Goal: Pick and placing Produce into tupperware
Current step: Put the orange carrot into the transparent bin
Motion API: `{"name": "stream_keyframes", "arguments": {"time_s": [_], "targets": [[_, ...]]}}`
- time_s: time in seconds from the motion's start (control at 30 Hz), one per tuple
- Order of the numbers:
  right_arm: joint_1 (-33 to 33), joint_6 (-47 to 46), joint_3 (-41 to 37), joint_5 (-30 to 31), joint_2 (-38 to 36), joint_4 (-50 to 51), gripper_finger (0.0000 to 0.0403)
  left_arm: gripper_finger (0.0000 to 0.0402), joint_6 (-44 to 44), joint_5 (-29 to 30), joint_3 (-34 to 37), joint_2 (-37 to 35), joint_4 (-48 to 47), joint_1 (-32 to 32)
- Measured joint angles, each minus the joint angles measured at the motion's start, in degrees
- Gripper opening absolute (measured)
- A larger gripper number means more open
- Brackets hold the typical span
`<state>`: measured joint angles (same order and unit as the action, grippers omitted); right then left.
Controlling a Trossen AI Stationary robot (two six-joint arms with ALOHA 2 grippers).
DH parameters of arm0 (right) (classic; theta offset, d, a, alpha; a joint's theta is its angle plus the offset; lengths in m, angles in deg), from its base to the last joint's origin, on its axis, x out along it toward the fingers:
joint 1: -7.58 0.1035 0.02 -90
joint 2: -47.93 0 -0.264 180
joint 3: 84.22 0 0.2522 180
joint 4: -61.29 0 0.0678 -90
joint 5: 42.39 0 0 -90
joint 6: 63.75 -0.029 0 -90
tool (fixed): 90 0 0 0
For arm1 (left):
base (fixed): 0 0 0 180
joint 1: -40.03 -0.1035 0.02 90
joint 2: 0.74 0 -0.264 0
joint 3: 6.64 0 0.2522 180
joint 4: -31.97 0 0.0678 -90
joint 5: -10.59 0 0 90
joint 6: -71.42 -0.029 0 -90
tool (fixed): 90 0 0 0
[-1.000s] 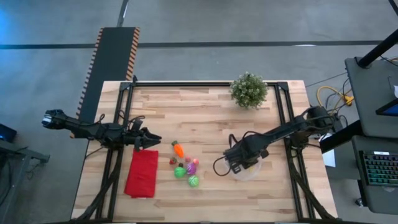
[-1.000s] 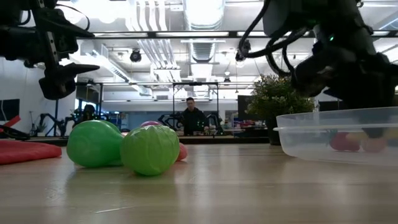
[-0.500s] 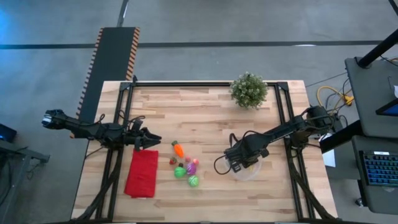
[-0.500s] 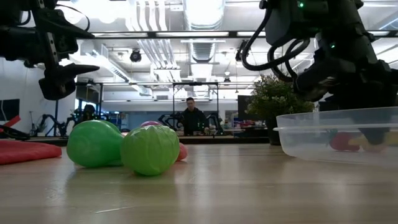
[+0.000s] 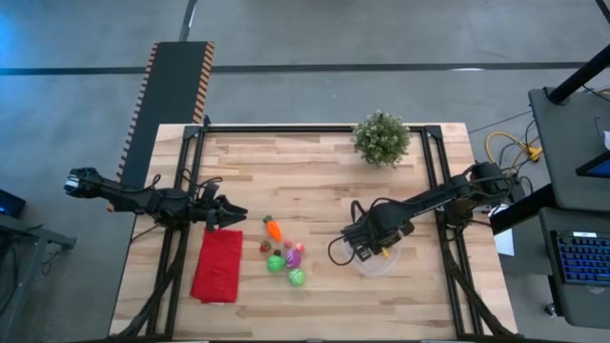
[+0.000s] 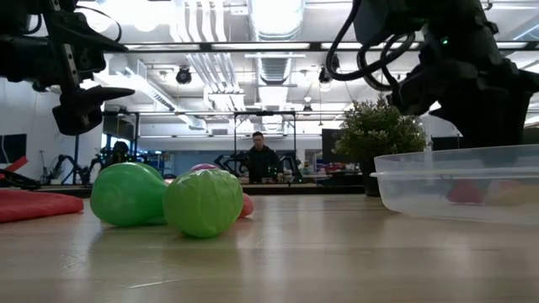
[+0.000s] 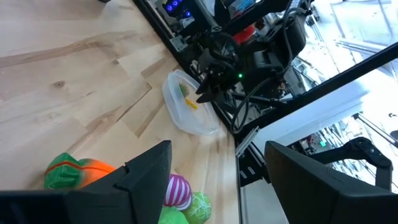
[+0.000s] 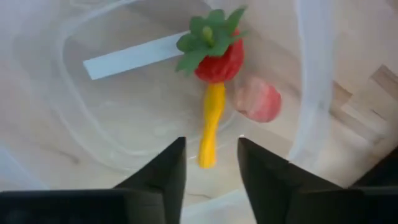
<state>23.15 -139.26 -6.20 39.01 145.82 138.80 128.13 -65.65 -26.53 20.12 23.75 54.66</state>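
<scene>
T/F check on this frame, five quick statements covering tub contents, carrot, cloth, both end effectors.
1. The tupperware holds a red strawberry-like piece, a yellow piece and a pink piece. True.
2. The carrot lies in the tupperware. False: it lies on the table left of it.
3. The right end effector is over the tupperware. True.
4. The red cloth covers the green pieces. False: it lies apart, to their left.
5. The left end effector grips the carrot. False: it is open, holding nothing.
</scene>
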Motion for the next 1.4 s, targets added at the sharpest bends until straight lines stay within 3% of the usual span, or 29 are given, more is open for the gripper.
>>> {"name": "stream_keyframes", "arguments": {"time_s": [0.3, 0.5, 0.7, 0.93, 1.3, 1.4], "targets": [[-1.3, 1.2, 8.6, 10.9, -2.3, -0.3, 0.0190, 0.0244, 0.0, 0.2, 0.0, 0.0, 1.5, 0.0], [-7.8, 12.1, 20.4, 19.1, -3.3, -1.9, 0.0194, 0.0244, -0.1, 1.4, 0.0, 0.0, 3.5, 0.0], [-15.9, 21.7, 30.3, 18.3, -1.9, -9.9, 0.0194, 0.0244, 0.0, 1.4, 0.0, 0.1, 3.4, 0.0], [-24.5, 26.5, 36.0, 11.4, 4.3, -4.0, 0.0194, 0.0244, 0.1, 0.1, 0.0, 0.1, 3.4, 0.0], [-25.6, 34.5, 38.6, 8.9, 16.8, -0.3, 0.0194, 0.0244, -0.5, -0.8, 0.0, 0.7, 3.0, 0.0], [-25.5, 36.7, 39.9, 4.4, 20.9, -1.6, 0.0194, 0.0244, -0.5, -0.6, 0.0, 0.9, 2.9, 0.0]]}}
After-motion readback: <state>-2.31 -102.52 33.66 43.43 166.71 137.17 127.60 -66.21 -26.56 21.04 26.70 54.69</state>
